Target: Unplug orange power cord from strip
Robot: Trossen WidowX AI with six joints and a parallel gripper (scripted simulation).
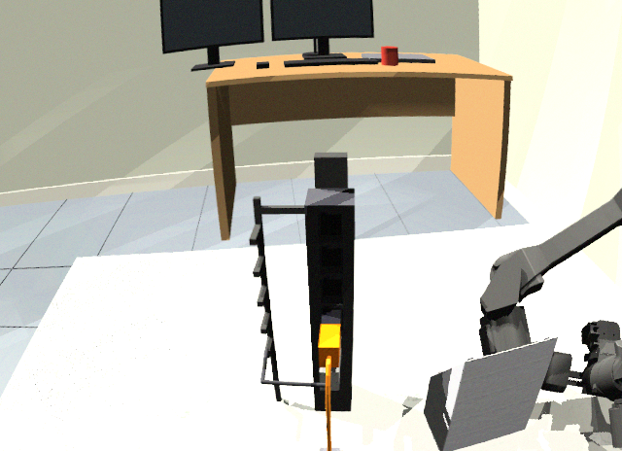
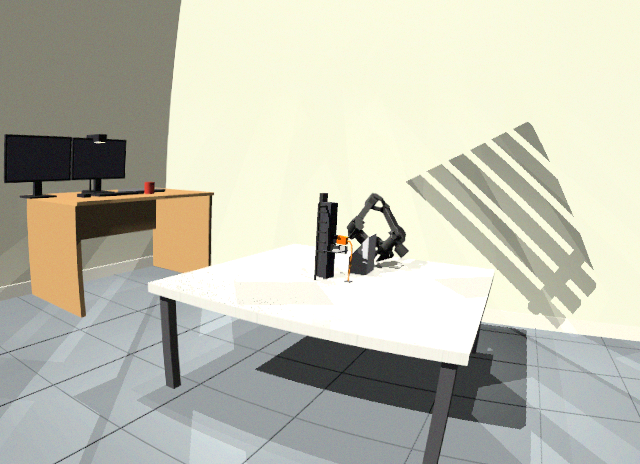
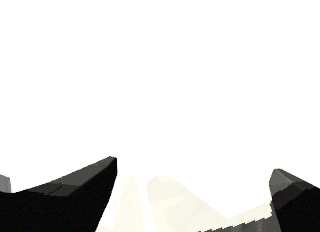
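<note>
On the strip [image 1: 329,286], orange plug [image 1: 329,341] seated; gripper [image 3: 194,219] open, apart

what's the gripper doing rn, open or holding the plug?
Gripper: open, holding nothing. The orange plug sits in the power strip, apart from it.

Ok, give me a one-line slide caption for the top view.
Orange plug still seated low in the upright black power strip on the white table; the open gripper waits off to the right, touching nothing.
</note>
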